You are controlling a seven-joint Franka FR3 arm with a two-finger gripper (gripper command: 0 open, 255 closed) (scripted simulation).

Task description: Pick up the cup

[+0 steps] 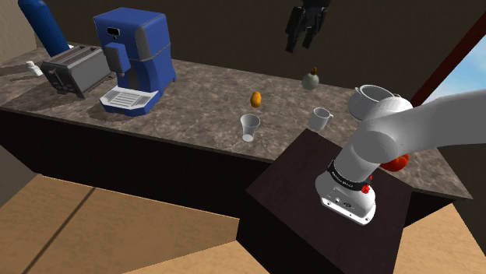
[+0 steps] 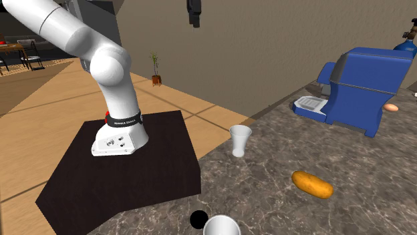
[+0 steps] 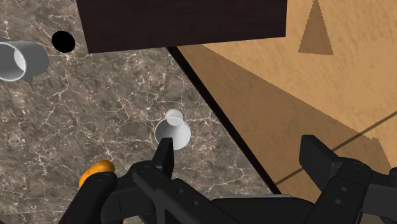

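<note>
Wrist view: gripper [image 3: 240,153] hangs, fingers [image 3: 321,159] apart, well above the counter [image 3: 95,121]; centre it over the white cup [image 3: 172,129] near the edge, then drop straight.

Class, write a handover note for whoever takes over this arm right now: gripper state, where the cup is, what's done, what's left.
Gripper: open, empty, high above the counter.
Cup: white, upright near the counter's edge by the stand, untouched; a white mug stands apart from it.
Done: nothing grasped yet.
Left: descend over the cup, close on it, lift.
</note>
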